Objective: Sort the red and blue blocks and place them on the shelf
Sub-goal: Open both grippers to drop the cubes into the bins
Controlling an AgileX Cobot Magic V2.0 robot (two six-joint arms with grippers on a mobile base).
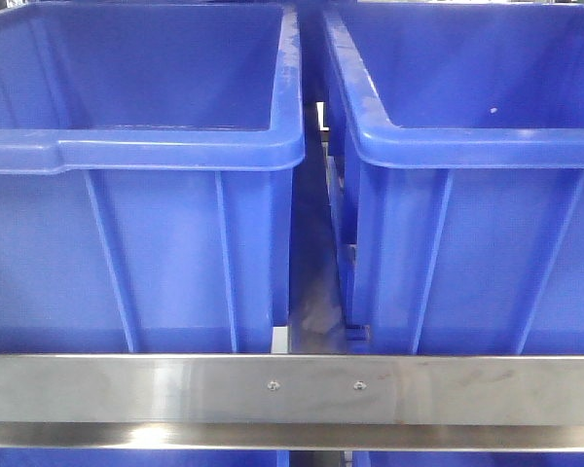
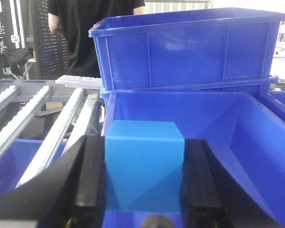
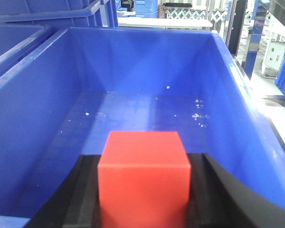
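A bright blue block (image 2: 143, 164) fills the gap between the black fingers (image 2: 91, 175) of my left gripper (image 2: 143, 142), which is shut on it; the block hangs over the near rim of a blue bin (image 2: 218, 118). In the right wrist view a bright red block (image 3: 143, 178) is held the same way, my right gripper (image 3: 143, 159) shut on it above the floor of another blue bin (image 3: 33, 114). The shelf shows as a brushed steel front rail (image 1: 292, 399) in the front view and as roller tracks (image 2: 52, 128) to the left of the left gripper. Neither arm appears in the front view.
Two large blue bins (image 1: 141, 146) (image 1: 467, 146) stand side by side on the shelf, a narrow gap between them. A further blue bin (image 2: 185, 47) is stacked behind the left one. A person in black (image 2: 85, 28) stands beyond the rollers. White specks lie on the right bin's floor (image 3: 197, 114).
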